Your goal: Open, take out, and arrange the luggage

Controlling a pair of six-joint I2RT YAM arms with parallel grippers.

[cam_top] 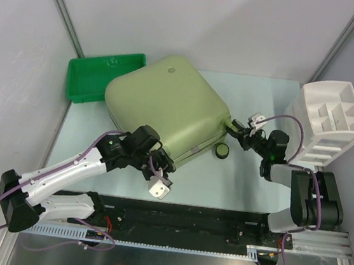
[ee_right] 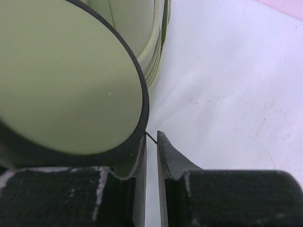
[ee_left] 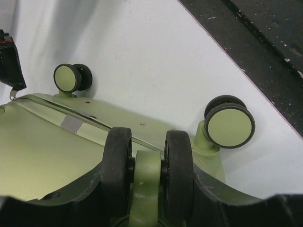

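Tabletop [cam_top: 235, 184] luggage [cam_top: 168, 99], wheel [ee_left: 117, 161] inside left claw [ee_left: 149, 185].

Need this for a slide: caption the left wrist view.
Left gripper closed around a twin caster wheel of the shut luggage on the white table, two more wheels beyond.

White-shelled arms [cam_top: 63, 174], black joints, purple cables [cam_top: 302, 131], black left hand [cam_top: 162, 163]

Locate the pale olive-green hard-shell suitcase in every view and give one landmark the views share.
Top external: the pale olive-green hard-shell suitcase lies flat at the centre of the picture.
Left wrist: its shell fills the lower left, with its wheels nearest the camera.
Right wrist: only a strip of its shell shows, at top centre.
Shared landmark: its black-rimmed, green-capped wheels.
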